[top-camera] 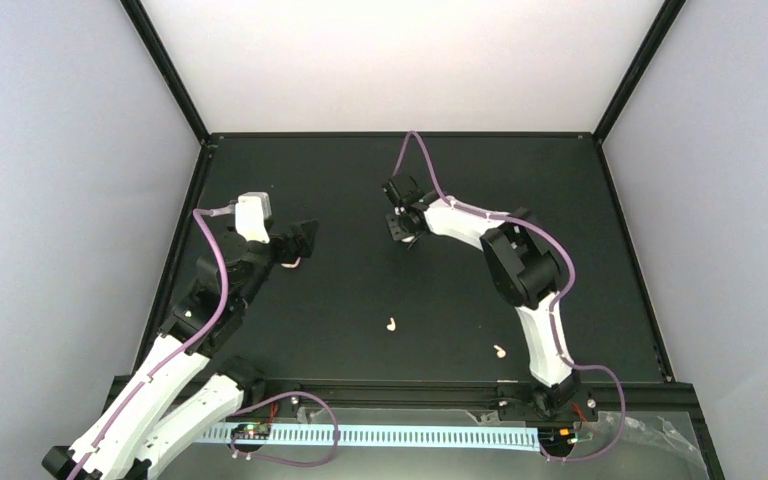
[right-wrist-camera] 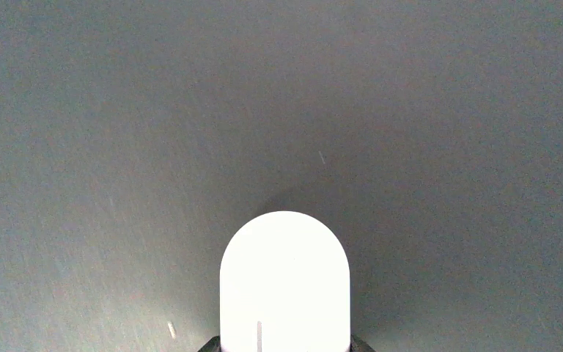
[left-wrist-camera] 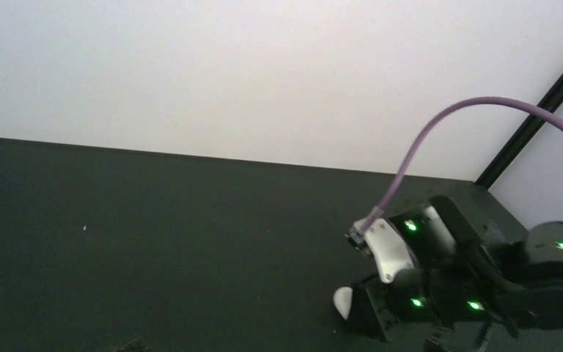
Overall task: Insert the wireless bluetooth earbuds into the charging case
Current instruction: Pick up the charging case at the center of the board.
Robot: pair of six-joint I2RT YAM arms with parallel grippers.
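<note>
top view: bright, even light from overhead, sharp all over. back wall (top-camera: 400, 60) is almost blown out. the matte black worktop (top-camera: 400, 200) shows no glare and only faint soft shadows under the arms. earbuds (top-camera: 391, 324) are tiny but crisp against it.

left wrist view: softer and a bit noisy. the wall is a pale wash that dims toward the corners, the worktop is dark, and the green leds (left-wrist-camera: 410, 225) bloom slightly.

right wrist view: charging case (right-wrist-camera: 284, 279) is clipped to pure white with no surface detail and its edges are soft. the worktop looks washed grey-green and grainy, darker at the corners. a dim shadow halo sits around the case's rounded end.
</note>
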